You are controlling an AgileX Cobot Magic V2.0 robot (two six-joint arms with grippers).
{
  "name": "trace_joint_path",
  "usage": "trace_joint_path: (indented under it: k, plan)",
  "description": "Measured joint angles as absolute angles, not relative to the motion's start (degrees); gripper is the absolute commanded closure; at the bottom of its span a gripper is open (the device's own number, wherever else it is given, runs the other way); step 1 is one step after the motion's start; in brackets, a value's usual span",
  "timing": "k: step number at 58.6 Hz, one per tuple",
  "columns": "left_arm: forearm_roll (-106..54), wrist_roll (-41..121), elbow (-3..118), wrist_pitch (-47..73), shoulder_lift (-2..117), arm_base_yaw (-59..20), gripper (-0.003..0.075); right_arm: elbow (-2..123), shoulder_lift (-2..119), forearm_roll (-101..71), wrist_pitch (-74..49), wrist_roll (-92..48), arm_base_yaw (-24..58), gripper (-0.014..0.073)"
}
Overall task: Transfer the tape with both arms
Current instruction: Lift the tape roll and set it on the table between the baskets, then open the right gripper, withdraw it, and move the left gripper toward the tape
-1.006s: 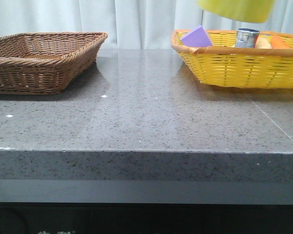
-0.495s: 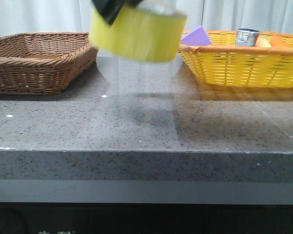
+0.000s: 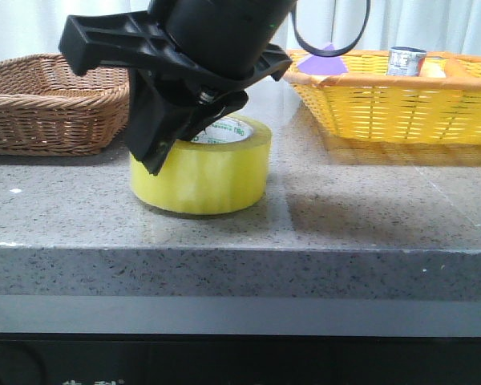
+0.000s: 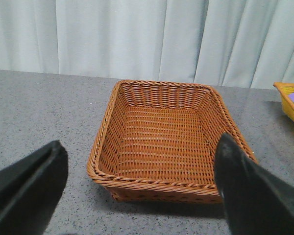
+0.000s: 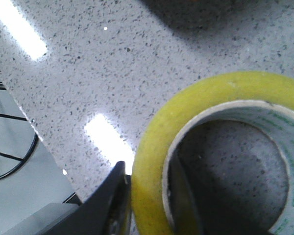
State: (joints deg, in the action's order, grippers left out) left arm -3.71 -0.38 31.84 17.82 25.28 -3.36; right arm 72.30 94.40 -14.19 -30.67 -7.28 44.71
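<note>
Tape (image 3: 202,168) set flat on the table (image 3: 369,216) near its front edge, wall pinched by right gripper (image 3: 172,132), left gripper (image 4: 137,191) spread wide before brown basket (image 4: 161,142), open counter between baskets.

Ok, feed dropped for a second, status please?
Right claw shut on tape, roll resting flat on counter. Left claw open, over brown basket. Nothing blocking.

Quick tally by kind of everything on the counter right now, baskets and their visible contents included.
Baskets: 2, brown wicker basket and yellow basket
Tape rolls: 1, the tape
Purple blocks: 1, purple block
Tin cans: 1, tin can
Orange pieces: 1, orange piece
Beige pieces: 1, beige piece
Total: 7
</note>
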Motion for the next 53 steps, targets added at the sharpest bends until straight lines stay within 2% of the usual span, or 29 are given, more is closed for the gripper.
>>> trace_joint_path:
  k: [6, 23, 29, 33, 41, 53]
  plan:
    - [-3.7, -0.4, 31.8, 17.8, 25.3, -3.4, 0.012, 72.3, 94.3, -14.2, -30.1, -7.3, 44.7, 0.0209]
    - [-3.7, -0.4, 31.8, 17.8, 25.3, -3.4, 0.012, 72.3, 84.4, -14.1, -30.1, -7.4, 44.7, 0.0232]
    - [-3.7, -0.4, 31.8, 17.8, 25.3, -3.4, 0.012, 72.3, 81.0, -14.1, -30.3, -7.4, 44.3, 0.0348]
    - [-3.7, -0.4, 31.8, 17.8, 25.3, -3.4, 0.012, 72.3, 79.4, -14.1, -30.4, -7.4, 43.3, 0.0506]
    - [-3.7, 0.0, 31.8, 17.8, 25.3, -3.4, 0.012, 72.3, 78.3, -14.1, -30.7, -7.4, 41.8, 0.072]
    - [-3.7, -0.4, 31.8, 17.8, 25.3, -3.4, 0.012, 72.2, 74.5, -14.2, -31.8, -6.9, 35.0, 0.0715]
